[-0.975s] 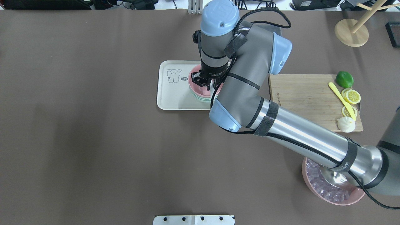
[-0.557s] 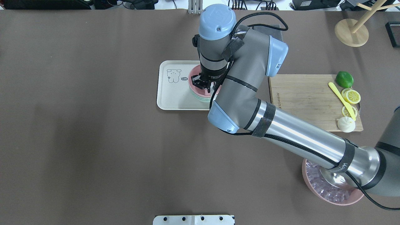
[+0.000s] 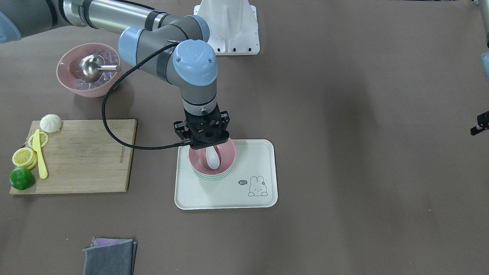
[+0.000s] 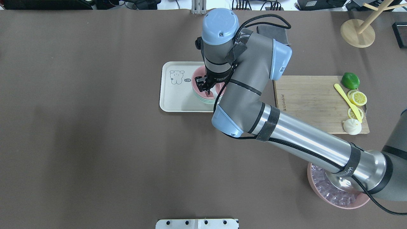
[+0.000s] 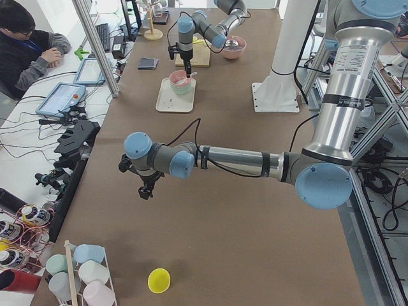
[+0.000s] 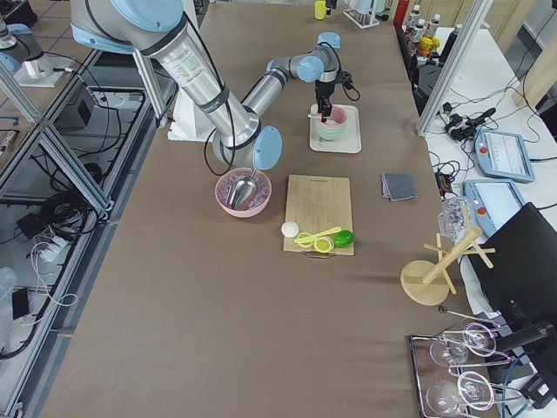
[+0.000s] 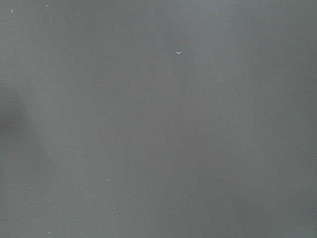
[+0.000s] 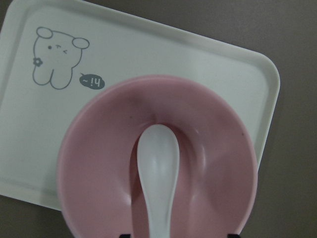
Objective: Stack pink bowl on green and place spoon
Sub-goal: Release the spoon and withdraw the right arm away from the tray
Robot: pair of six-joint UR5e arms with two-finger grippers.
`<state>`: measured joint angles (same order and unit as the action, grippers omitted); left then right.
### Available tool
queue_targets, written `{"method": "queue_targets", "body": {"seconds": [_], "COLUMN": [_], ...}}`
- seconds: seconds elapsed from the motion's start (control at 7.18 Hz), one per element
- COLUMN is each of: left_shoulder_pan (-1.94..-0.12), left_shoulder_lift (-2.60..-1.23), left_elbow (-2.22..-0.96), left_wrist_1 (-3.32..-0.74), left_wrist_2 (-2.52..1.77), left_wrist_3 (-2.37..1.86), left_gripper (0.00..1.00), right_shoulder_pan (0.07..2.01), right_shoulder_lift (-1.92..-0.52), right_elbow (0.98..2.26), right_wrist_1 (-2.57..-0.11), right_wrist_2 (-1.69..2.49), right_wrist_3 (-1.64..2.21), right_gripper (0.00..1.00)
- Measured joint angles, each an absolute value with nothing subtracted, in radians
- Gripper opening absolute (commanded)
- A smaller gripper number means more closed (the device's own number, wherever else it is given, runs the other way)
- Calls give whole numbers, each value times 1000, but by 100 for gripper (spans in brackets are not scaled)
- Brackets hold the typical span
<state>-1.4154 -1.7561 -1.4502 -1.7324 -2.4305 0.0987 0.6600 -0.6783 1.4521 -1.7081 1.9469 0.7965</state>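
Observation:
The pink bowl (image 3: pixel 226 152) sits nested in the green (image 3: pixel 212 178) bowl on a cream tray (image 3: pixel 229 193); only the mint rim shows below it (image 4: pixel 206 102). The white spoon (image 3: pixel 212 158) lies inside the pink bowl (image 8: pixel 99 163), its scoop (image 8: pixel 158 158) at the bottom and its handle pointing back under my right gripper (image 3: pixel 202 144). That gripper (image 4: pixel 206 89) hangs straight down just above the bowl and is open, with dark fingertips (image 8: pixel 130 235) spread either side of the handle. My left gripper (image 3: pixel 480 128) barely shows at the table's far side; it is wide open.
A wooden board (image 3: pixel 80 156) beside the tray carries a lime (image 3: pixel 21 178), lemon slices, a yellow knife (image 3: pixel 40 154) and a white bun (image 3: pixel 51 122). A large pink bowl (image 3: pixel 63 78) of ice holds a steel scoop. A grey cloth (image 3: pixel 109 256) lies at the front edge.
The right wrist has sunk a little and shifted slightly left, so the gripper hangs closer over the stacked bowls. The bowls and tray have not moved.

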Motion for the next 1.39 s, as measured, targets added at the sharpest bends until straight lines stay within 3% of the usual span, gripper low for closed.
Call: {"method": "queue_targets", "body": {"seconds": [0.28,0.7,1.39], "left_shoulder_pan": [-1419,-1518,-1616], "left_shoulder_lift": [-1757,-1723,-1434], "left_elbow": [-1434,-1473,-1724], "left_wrist_1": [-1659,-1597,-1591], "left_wrist_2": [-2422,-2415,-2416], "left_wrist_3": [99,117,176], "left_gripper": [99,99,99], "right_shoulder_pan": [698,908,1305], "right_shoulder_lift": [-716,-902,-1163], "right_elbow": [1477,1534,1534], "right_wrist_1": [-1695,-1617,-1617], "right_wrist_2": [1953,2056,2240], "right_wrist_3": [788,735,432], "right_gripper": [100,100,100]}}
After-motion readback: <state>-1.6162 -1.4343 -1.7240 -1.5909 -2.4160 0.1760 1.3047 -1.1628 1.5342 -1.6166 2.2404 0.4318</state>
